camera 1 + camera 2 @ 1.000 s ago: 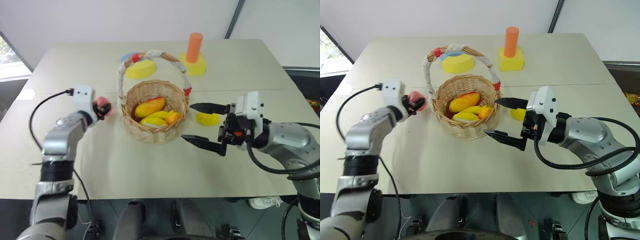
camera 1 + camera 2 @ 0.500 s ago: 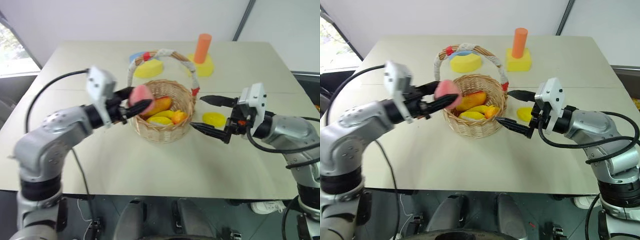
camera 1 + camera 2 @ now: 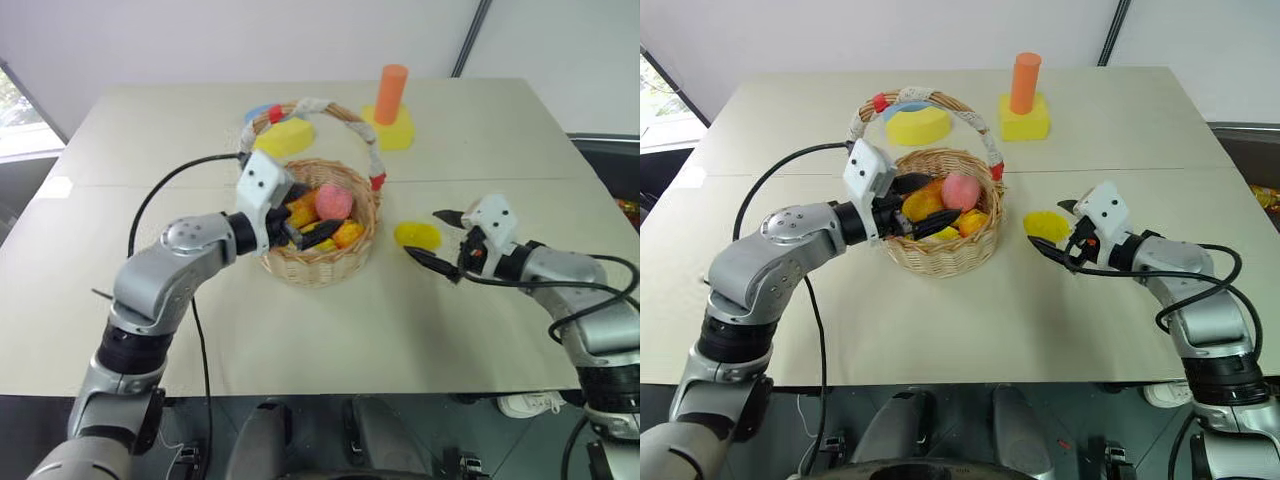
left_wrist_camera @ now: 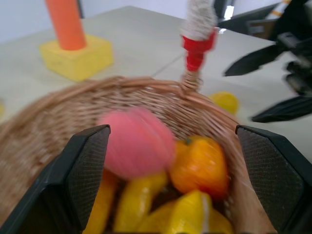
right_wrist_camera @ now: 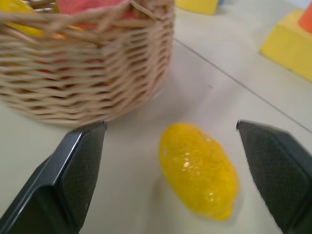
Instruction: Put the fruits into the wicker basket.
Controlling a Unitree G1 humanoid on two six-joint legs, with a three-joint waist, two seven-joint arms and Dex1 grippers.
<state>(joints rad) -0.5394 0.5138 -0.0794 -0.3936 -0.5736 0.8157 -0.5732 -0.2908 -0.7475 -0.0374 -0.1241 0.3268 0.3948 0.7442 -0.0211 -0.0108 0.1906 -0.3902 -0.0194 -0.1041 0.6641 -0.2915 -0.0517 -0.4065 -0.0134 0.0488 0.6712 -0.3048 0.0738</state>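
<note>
Your left end effector (image 3: 312, 232) sits over the near-left rim of the wicker basket (image 3: 322, 262), its two black fingers spread wide apart and holding nothing. The pink peach (image 3: 333, 201) is between and just past those fingers inside the basket, resting on the other fruits; in the left wrist view it looks blurred, so you cannot tell whether it has settled. Beneath it you can see the orange fruit (image 4: 201, 166) and the yellow fruits (image 4: 138, 200) piled in the basket's bottom. The basket's arched handle (image 3: 303, 108), wrapped in white with a red mark at each end, rises over the far side. Your right end effector (image 3: 437, 236) is low over the bench (image 3: 300, 330) to the right of the basket, fingers also wide apart and empty. The yellow lemon (image 3: 417, 234) lies on the bench just beside the basket, right in front of those open fingers and lined up between them in the right wrist view, not touched. Farther back stand the orange cylinder (image 3: 390, 95) on its yellow base (image 3: 400, 131) and the yellow block (image 3: 282, 138).
</note>
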